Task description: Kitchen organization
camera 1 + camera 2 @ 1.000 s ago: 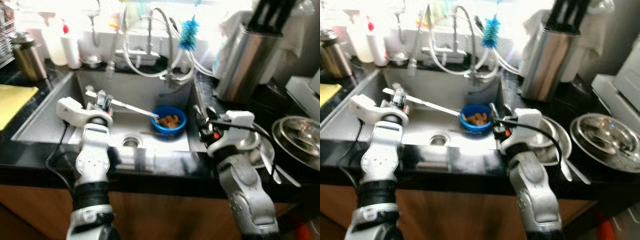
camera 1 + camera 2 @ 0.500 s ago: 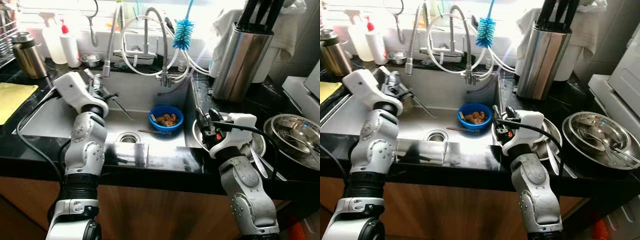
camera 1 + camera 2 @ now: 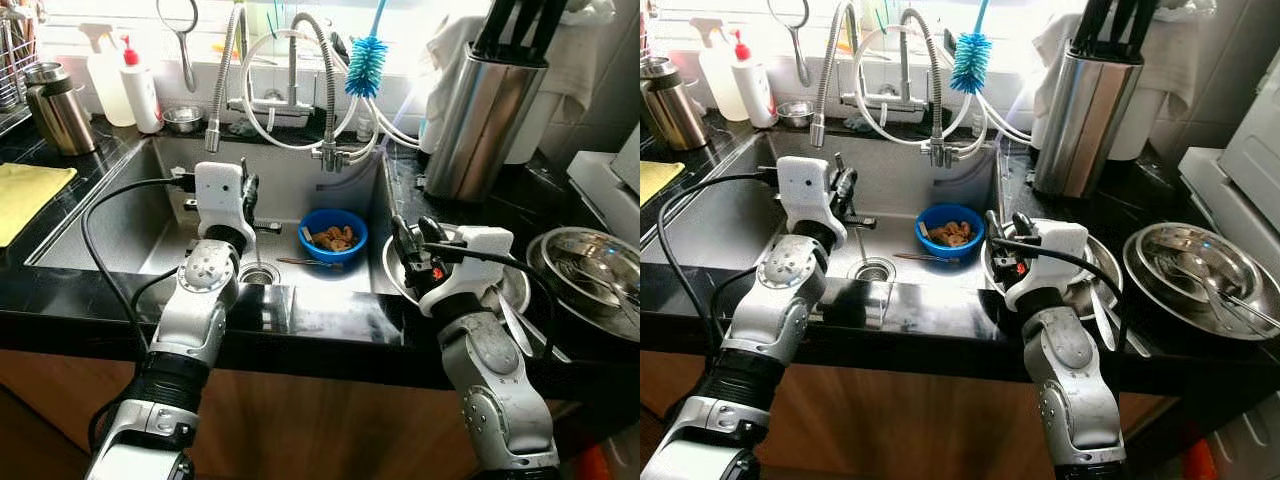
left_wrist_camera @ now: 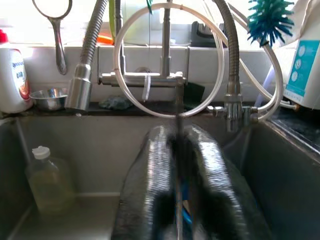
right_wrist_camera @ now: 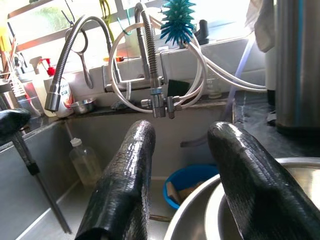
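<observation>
We see the left gripper [image 3: 248,195] held over the sink [image 3: 110,215], its fingers [image 4: 155,165] pressed together on a thin metal rod [image 4: 178,150] that runs up between them; what utensil it is we cannot tell. In the head views ends stick out on both sides of the gripper, and a thin rod runs down toward the drain. The left wrist view adds a clear bottle [image 4: 45,180] standing in the sink's corner, which the head views do not show.

A blue bowl sits in the sink at 3 o'clock from the drain [image 3: 257,274], with brown scraps inside and a thin stick [image 3: 300,263] lying just in front of it.

The right gripper [image 3: 410,245] hangs above the far left rim of a steel bowl [image 3: 512,290] on the counter, fingers [image 5: 130,170] spread with nothing between them. The right wrist view shows the steel bowl's rim just under them and the blue bowl beyond.

At 12 o'clock stand the faucet [image 3: 325,120] with looping hoses and a blue brush [image 3: 367,66]. At 1 o'clock from the steel bowl is a steel knife holder [image 3: 480,120]; at 3 o'clock, steel bowls [image 3: 590,270]. Far left sit a steel canister [image 3: 55,110], a white bottle [image 3: 140,90] and a yellow cloth [image 3: 25,195].
</observation>
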Controlling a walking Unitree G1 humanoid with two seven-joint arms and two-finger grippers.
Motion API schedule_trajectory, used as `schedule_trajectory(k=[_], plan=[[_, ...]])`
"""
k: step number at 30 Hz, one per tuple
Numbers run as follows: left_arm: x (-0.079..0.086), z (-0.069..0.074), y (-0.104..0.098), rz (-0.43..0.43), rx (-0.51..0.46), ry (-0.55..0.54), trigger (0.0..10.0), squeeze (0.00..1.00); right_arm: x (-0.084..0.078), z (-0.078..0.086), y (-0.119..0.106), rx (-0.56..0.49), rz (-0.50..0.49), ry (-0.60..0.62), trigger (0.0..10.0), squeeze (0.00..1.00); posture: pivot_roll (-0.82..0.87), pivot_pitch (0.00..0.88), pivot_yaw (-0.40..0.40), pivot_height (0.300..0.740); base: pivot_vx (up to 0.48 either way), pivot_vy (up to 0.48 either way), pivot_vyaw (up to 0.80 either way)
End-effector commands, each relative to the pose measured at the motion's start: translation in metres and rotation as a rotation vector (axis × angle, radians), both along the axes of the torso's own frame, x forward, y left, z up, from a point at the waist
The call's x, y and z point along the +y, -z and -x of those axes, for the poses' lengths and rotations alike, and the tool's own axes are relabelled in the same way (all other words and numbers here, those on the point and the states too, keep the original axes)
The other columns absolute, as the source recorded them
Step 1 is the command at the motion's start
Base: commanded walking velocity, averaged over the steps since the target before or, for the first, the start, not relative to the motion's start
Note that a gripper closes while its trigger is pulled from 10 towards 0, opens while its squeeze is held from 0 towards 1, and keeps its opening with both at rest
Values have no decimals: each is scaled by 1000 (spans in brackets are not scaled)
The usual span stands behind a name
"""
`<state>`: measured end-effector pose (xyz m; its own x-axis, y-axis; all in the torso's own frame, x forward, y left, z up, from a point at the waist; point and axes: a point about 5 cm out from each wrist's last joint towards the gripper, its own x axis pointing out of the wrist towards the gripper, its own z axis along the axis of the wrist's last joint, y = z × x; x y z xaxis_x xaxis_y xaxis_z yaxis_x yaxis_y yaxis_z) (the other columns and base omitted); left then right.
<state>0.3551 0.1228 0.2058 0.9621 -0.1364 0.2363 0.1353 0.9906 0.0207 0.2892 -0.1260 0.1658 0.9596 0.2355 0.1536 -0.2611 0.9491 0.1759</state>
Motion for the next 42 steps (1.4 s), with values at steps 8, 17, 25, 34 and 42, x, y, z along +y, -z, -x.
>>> schedule_trajectory(k=[8, 17, 25, 34, 42], plan=[[-7, 1, 1, -23, -14, 28, 10000, 1000, 0, -1, -3, -6, 5, 3, 10000, 0, -54, 39, -45, 740, 0, 0, 0], [-7, 1, 1, -25, -15, 27, 10000, 1000, 0, -1, -3, -6, 5, 3, 10000, 0, -54, 39, -45, 740, 0, 0, 0], [-7, 1, 1, -24, -16, 27, 10000, 1000, 0, -1, -3, -6, 5, 3, 10000, 0, -54, 39, -45, 740, 0, 0, 0], [-7, 1, 1, -25, -17, 27, 10000, 1000, 0, -1, -3, -6, 5, 3, 10000, 0, -54, 39, -45, 740, 0, 0, 0], [-7, 1, 1, -25, -17, 27, 10000, 1000, 0, -1, -3, -6, 5, 3, 10000, 0, -54, 39, -45, 740, 0, 0, 0]])
